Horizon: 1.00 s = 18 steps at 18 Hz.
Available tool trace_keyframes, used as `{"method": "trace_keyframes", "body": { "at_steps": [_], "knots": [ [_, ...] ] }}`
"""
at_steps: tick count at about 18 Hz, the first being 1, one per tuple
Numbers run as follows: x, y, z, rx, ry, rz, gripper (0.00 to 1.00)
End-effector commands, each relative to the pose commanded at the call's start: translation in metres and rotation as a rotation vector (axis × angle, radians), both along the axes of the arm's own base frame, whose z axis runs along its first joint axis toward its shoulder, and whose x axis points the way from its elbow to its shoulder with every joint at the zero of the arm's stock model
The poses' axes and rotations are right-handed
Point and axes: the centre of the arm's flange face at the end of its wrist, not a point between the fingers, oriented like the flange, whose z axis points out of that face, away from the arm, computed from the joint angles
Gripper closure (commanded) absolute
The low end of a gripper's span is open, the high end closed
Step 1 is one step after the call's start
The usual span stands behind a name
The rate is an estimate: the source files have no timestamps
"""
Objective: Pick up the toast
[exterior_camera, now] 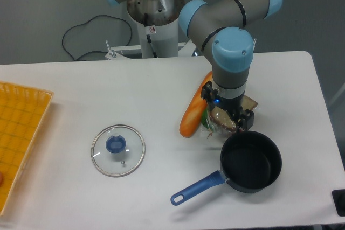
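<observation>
The toast [225,121], a speckled brown slice with a darker crust, lies flat on the white table right of centre. A corner of it shows at the right of the wrist. My gripper [225,112] is directly over the toast and points straight down. The blue and grey wrist hides part of the toast, but the fingers show on both sides. The fingers are open, but I cannot tell whether they are touching the slice.
A long orange carrot-like piece [193,112] lies just left of the toast, with a green piece [207,123] between them. A dark saucepan [252,161] with a blue handle sits just in front. A glass lid [118,150] lies at centre left. A yellow tray [21,133] is at the left edge.
</observation>
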Motion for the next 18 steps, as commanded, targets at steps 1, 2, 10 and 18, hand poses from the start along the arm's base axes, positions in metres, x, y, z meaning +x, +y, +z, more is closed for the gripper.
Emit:
{"method": "trace_keyframes", "body": {
  "at_steps": [1, 2, 10, 18],
  "knots": [
    [-0.001, 0.000, -0.003, -0.005, -0.002, 0.000, 0.00],
    [-0.003, 0.001, -0.006, -0.010, -0.001, 0.001, 0.00],
    [-0.004, -0.020, -0.053, -0.018, -0.047, 0.064, 0.00],
    [0.014, -0.009, -0.063, 0.022, -0.092, 0.127, 0.00]
  ]
}}
